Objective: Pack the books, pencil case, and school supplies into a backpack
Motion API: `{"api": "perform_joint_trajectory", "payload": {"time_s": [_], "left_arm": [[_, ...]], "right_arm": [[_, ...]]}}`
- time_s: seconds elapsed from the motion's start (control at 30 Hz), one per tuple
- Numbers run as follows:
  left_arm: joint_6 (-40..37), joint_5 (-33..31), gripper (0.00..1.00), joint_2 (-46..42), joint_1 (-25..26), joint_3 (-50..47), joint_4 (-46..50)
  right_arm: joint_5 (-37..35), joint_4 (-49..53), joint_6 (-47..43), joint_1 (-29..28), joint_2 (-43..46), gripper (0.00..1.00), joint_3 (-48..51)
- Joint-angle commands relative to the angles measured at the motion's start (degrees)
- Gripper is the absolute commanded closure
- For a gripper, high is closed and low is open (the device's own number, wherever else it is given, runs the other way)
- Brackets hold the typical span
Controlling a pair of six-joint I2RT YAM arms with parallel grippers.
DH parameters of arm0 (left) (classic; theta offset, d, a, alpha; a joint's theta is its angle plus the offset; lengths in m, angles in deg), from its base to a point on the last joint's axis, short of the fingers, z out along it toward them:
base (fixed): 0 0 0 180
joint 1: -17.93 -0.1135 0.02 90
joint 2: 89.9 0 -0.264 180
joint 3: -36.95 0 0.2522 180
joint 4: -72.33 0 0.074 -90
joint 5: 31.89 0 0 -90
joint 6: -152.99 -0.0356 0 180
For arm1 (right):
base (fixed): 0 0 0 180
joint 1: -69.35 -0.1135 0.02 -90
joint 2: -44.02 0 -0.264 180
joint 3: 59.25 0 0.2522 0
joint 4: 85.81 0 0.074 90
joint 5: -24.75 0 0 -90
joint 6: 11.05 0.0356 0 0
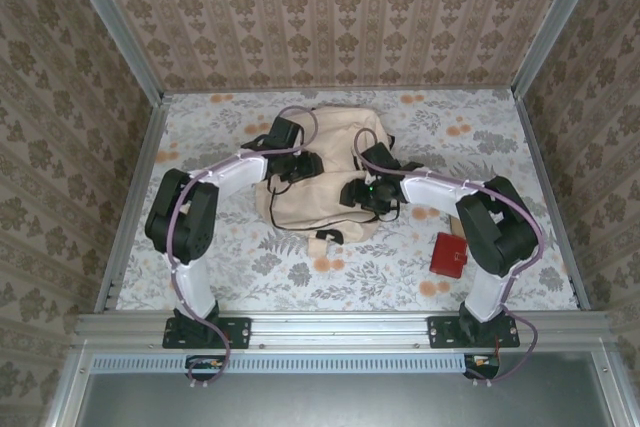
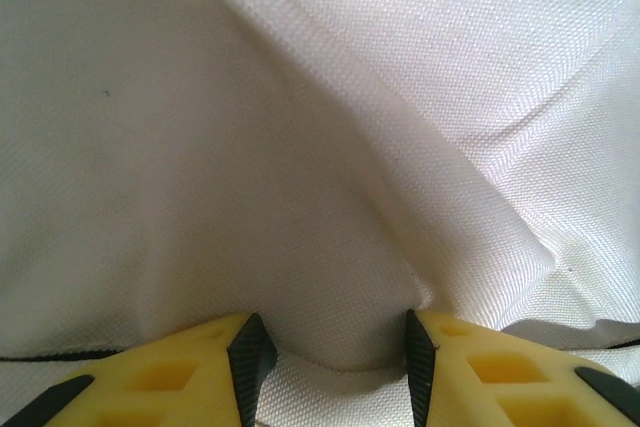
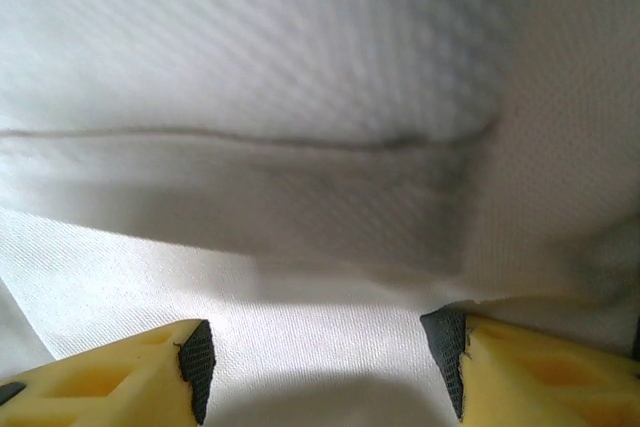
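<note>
Well, left pincer [image 2: 335, 347]: clenched on a raised fold of the backpack [image 2: 300, 147]; both dark pads [image 2: 250, 352] pressed against its flanks, and creases fanned out from the right-hand pad
Right pincer [image 3: 320, 357]: jaws part shut, cream cloth between them and a dark seam [image 3: 250, 137] running across just beyond
Arms: seen from above, both reached inward and met over the bag, the left on its left shoulder, the right on its right flank
Backpack's place: middle of the desk [image 1: 480, 137], nearer the far edge than the near one, slumped soft with a strap end [image 1: 325, 237] trailing toward the near edge
Step in hand: by my reading, getting hold of the cloth so the bag's mouth could be parted; packing itself looked not yet begun
Zip: whether undone or done up, I could not tell
Next move: likely called for the right pincer to close on its own bit of cloth, then for both to draw up and apart, gently, since thin fabric slips from a shallow pinch
Other item: a small red pouch [image 1: 449, 254] lay toward the near right corner, well apart from the bag, just beside the right arm
Surface: pale floral covering with orange blooms
Room: patterned wallpaper [image 1: 330, 7] on three sides, a metal rail [image 1: 340, 327] along the near edge carrying both bases
</note>
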Motion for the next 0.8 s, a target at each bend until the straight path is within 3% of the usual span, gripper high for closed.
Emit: {"api": "perform_joint_trajectory", "payload": {"time_s": [0.0, 0.23, 0.43, 0.6, 0.77], "left_arm": [[0.45, -0.91, 0.57, -3.43, 0.54, -5.7, 6.26], [-3.69, -3.25, 0.51, -11.79, 1.53, -5.28, 11.62], [-5.77, -9.76, 0.44, -15.29, 7.33, 2.21, 16.82], [-4.43, -9.74, 0.45, -11.35, 12.01, 7.06, 14.9], [-2.47, -7.74, 0.53, -1.82, 14.23, 14.54, 14.4]], "right_arm": [[0.97, 1.77, 2.36, -2.99, 4.0, 0.36, 4.18], [0.88, 2.12, 4.36, -5.91, 14.04, 0.35, 6.13], [-5.23, 4.35, 4.21, 2.09, 24.68, 0.31, 7.23], [-1.45, 2.53, 3.18, 10.71, 25.97, 0.3, 8.41], [6.06, 1.68, -0.4, 14.29, 18.54, 0.33, 4.82]]}}
